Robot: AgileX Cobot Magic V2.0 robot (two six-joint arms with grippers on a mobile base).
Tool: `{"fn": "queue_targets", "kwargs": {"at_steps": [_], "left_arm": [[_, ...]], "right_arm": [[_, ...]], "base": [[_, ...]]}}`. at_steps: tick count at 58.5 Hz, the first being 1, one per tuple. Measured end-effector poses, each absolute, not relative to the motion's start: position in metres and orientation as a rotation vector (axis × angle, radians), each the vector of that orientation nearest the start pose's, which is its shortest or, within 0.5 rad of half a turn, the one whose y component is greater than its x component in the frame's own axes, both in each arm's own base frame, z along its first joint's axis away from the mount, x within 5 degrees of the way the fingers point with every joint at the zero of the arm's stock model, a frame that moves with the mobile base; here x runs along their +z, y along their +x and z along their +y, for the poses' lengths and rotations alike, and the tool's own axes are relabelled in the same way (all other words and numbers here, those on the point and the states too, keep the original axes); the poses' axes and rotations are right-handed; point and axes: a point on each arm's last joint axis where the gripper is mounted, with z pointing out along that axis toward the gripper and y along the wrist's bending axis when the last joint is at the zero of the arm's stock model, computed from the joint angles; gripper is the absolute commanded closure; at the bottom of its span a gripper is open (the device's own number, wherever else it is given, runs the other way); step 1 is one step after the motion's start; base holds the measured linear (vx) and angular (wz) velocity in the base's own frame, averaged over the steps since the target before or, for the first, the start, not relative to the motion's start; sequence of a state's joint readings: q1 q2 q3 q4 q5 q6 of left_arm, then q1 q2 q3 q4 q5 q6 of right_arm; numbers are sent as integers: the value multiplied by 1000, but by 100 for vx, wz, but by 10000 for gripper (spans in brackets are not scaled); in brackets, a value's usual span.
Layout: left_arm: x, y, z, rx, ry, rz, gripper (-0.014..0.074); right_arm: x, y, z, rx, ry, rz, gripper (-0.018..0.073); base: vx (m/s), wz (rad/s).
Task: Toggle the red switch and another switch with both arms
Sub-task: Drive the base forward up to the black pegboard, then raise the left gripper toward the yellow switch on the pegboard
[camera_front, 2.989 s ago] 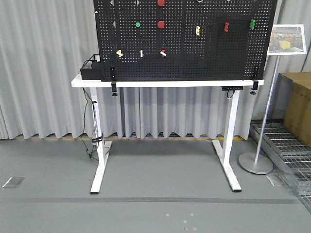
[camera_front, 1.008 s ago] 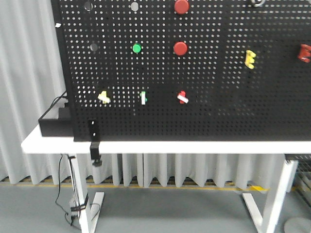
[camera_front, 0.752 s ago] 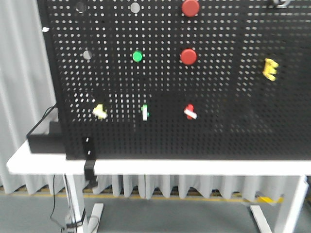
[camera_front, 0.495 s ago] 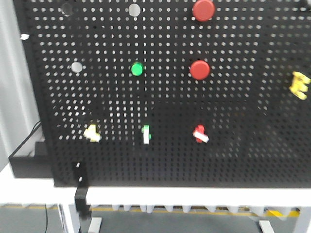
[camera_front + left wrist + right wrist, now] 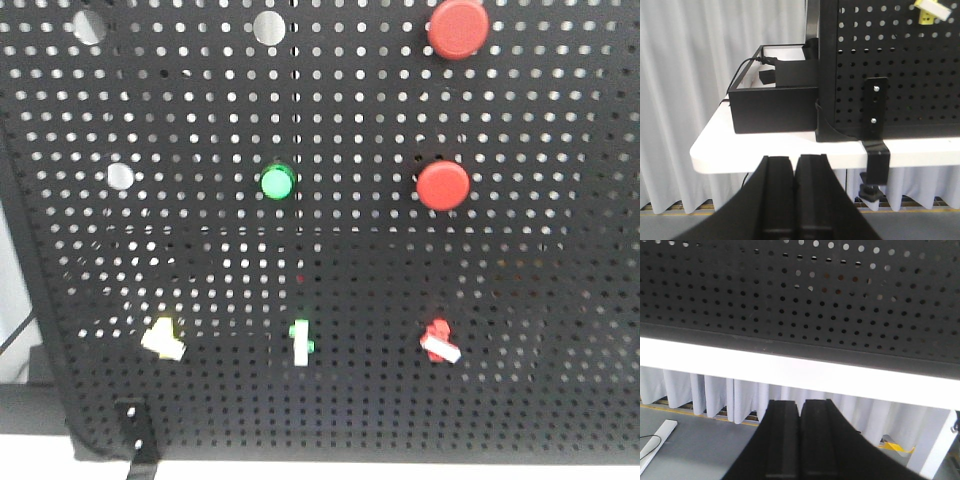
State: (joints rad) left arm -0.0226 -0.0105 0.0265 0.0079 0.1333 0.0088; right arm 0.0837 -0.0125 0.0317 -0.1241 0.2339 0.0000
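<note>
The small red switch (image 5: 439, 341) with its white lever tip sits low on the black pegboard (image 5: 340, 240), right of centre. Another switch, pale yellow-cream (image 5: 163, 338), sits low at the left and shows again at the top right of the left wrist view (image 5: 931, 10). My left gripper (image 5: 794, 167) is shut with nothing in it, below the white table edge (image 5: 765, 160) and well under that switch. My right gripper (image 5: 800, 410) is also shut and holds nothing, under the table edge (image 5: 790, 371) and the board; no switch shows in its view.
A narrow white toggle with green tint (image 5: 301, 341) sits between the two switches. Above are a green button (image 5: 277, 183) and two large red push buttons (image 5: 443, 185) (image 5: 458, 27). A black box with cables (image 5: 775, 102) and a board clamp (image 5: 875, 145) stand at the table's left end.
The front view has closed in steadily on the pegboard; the switches now appear much larger and lower in frame, and the table legs and floor have left the view.
</note>
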Motion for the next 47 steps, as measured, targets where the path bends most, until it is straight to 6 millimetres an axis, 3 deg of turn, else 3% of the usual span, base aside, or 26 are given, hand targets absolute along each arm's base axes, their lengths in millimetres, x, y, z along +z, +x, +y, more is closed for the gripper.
{"fn": "queue_targets", "kwargs": {"at_steps": [47], "left_arm": [[193, 57, -1, 1, 35, 1633, 594]], "right_arm": [[182, 56, 2, -55, -158, 1728, 566]], "base": [[3, 0]]}}
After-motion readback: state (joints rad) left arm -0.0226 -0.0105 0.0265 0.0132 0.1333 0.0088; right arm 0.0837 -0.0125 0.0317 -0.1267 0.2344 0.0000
